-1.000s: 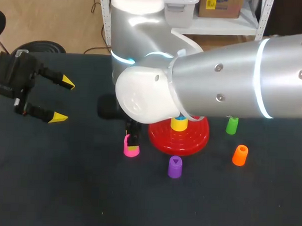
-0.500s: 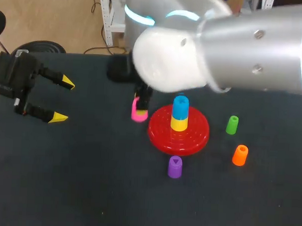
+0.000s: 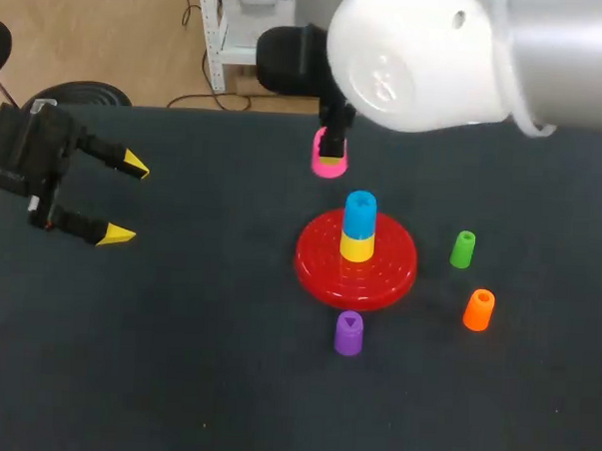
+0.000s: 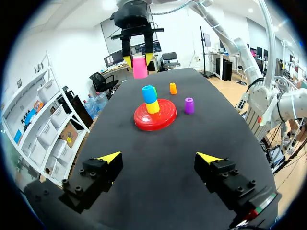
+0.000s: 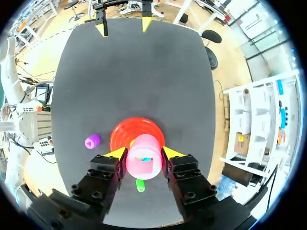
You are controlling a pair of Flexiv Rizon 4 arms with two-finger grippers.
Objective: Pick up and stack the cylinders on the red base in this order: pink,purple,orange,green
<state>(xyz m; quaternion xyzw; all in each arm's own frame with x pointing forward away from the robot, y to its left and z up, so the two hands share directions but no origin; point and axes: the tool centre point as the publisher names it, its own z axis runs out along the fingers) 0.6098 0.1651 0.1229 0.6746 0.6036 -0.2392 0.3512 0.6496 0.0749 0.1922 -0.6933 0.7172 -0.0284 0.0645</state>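
Right gripper [image 3: 331,147] clamps the pink cylinder [image 3: 329,165] aloft, upper centre, near the red base [image 3: 314,261]; left gripper [image 3: 124,200] gapes empty. Lowered off-centre or twisted, its seemingly square hole could jam on the blue cylinder [image 3: 359,213]

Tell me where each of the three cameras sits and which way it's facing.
Head view: above and behind, looking down on the table; left gripper and right arm show.
Left wrist view: low over the table, facing along it toward the red base; left gripper shows, open.
Right wrist view: high, facing straight down; right gripper shows, shut on the pink cylinder.
All three share the red base and pink cylinder.
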